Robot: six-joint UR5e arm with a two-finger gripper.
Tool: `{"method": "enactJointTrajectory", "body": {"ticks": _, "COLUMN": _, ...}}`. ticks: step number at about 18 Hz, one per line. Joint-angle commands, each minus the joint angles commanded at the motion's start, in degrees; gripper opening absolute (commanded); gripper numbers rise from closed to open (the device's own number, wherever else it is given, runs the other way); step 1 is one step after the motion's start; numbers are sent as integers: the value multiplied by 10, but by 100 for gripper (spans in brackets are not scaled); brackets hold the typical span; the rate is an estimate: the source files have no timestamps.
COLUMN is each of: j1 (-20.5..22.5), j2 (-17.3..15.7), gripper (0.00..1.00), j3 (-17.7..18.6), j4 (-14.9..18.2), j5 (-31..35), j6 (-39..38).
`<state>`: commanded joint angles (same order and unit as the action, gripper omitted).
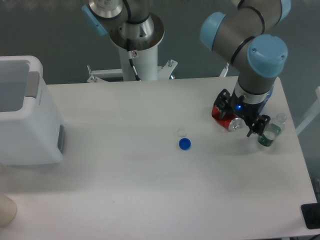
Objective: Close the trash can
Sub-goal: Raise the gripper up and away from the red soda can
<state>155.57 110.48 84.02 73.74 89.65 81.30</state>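
Near the right edge of the table (150,180), a little behind its middle, the gripper (255,126) points down at the surface, its dark fingers hanging well above the top; whether they stand apart or together cannot be told from this angle, and nothing is plainly clamped between them. Just beside it toward the centre lies a crushed red soda can (224,119), partly hidden under the wrist, and on its other side, closer to the right edge, stands a small clear bottle (270,134) with green in its lower part. Further toward the middle of the worktop sit a blue bottle cap (185,144) and, touching nothing, a small clear cap (182,132) just behind it. The arm comes down from the rear right, its elbow joints folded high over the back edge and the wrist turned vertical above the can. The trash can (27,120) stands at the far left edge, well apart from the gripper across the whole width of the table, its top open so that the pale inside shows, the grey tab on its rim and the grey patch on its side both visible. By the look of it nothing of the task is done yet: the bin is unclosed, and the arm would have to cross to the left side before any closing could begin.
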Motion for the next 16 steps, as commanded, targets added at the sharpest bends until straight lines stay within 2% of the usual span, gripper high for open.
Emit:
{"method": "enactJointTrajectory", "body": {"ticks": 6, "j1": -2, "j2": -3, "gripper": 100, "j3": 1, "j4": -3, "j5": -8, "j6": -18}}
{"method": "enactJointTrajectory", "body": {"ticks": 11, "j1": -9, "j2": -11, "gripper": 100, "j3": 26, "j4": -30, "j5": -5, "j6": -39}}
{"method": "enactJointTrajectory", "body": {"ticks": 14, "j1": -10, "j2": -36, "gripper": 100, "j3": 48, "j4": -32, "j5": -5, "j6": -40}}
{"method": "enactJointTrajectory", "body": {"ticks": 16, "j1": -11, "j2": -69, "gripper": 100, "j3": 64, "j4": -28, "j5": -7, "j6": -53}}
